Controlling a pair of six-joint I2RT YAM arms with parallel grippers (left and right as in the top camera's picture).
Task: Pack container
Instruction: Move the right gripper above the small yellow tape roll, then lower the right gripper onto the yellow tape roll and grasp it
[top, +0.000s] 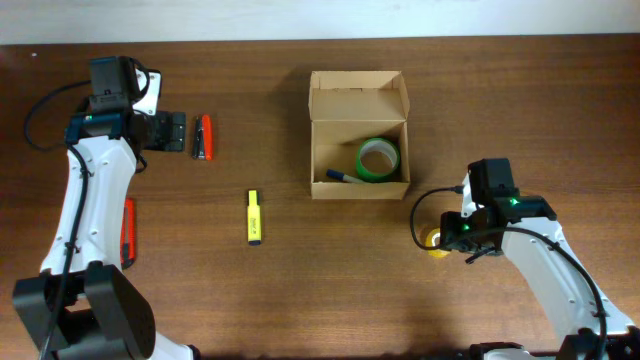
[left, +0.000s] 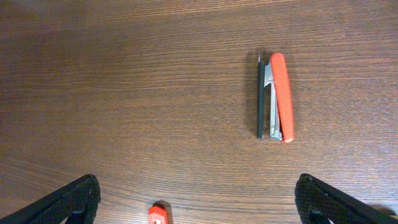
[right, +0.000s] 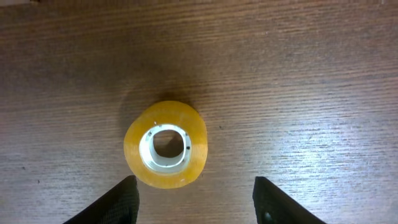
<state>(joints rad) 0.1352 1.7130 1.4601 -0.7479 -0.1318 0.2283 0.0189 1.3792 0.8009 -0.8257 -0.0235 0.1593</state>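
**Open box with two things inside; both tools open over the surface**

Only the overhead view shows the whole container (top: 336, 148). It stands on the brown surface (top: 300, 280) toward the far middle, with its flap lid (top: 358, 96) folded back. Inside it lies a green tape roll (top: 379, 160) at the right side. A dark blue pen (top: 340, 176) lies along the near wall. The same view also shows a yellow highlighter (top: 254, 217) left of the box and well apart from it. An orange-red cutter (top: 128, 232) lies partly under the left arm.

The left wrist view gives the detail of the stapler (left: 278, 96). It is red on top with a black base, and it lies flat on the wood. From above it is only a small red and black shape just beside the left tool (top: 168, 132). This tool is wide open, with nothing between its fingers (left: 68, 200). At the bottom edge there is a small red tip (left: 157, 214); I cannot tell what it belongs to.

The right wrist view shows a yellow tape roll (right: 165, 144) lying flat, with a white core. The right tool (right: 194, 202) is open and grips nothing. Its left finger is very close to the roll, and the other finger is clearly apart. From above, this roll is mostly hidden under the tool.
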